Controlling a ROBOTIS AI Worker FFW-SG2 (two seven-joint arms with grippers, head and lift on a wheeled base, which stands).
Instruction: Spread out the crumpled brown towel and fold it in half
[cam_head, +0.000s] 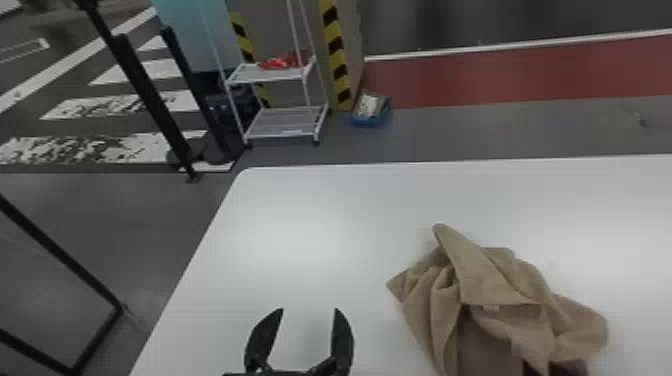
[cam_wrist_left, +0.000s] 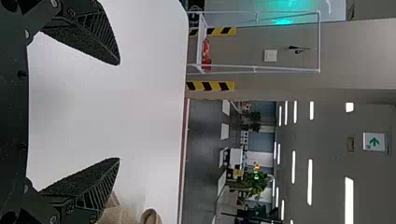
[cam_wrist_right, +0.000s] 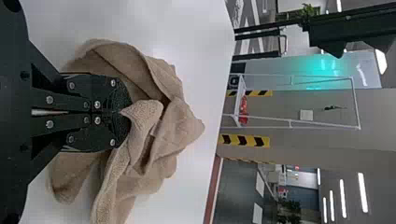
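Brown towel (cam_head: 482, 280), crumpled: we log it right of our left gripper (cam_head: 309, 311), fingers apart; right gripper (cam_wrist_right: 122, 112), nearer, clamped on it.

A plain tan-brown towel (cam_head: 480, 285) contrasts with the white surface (cam_head: 300, 210) to the right of the black left gripper (cam_head: 309, 310). Beyond the gripper, diagonal black-and-yellow stripes (cam_head: 336, 45) mark a pillar near a white rack (cam_head: 287, 75), a blue bin (cam_head: 367, 121) and a brick-red floor band (cam_head: 500, 75), with worn white stripes (cam_head: 145, 145) on the dark floor ahead to its left.
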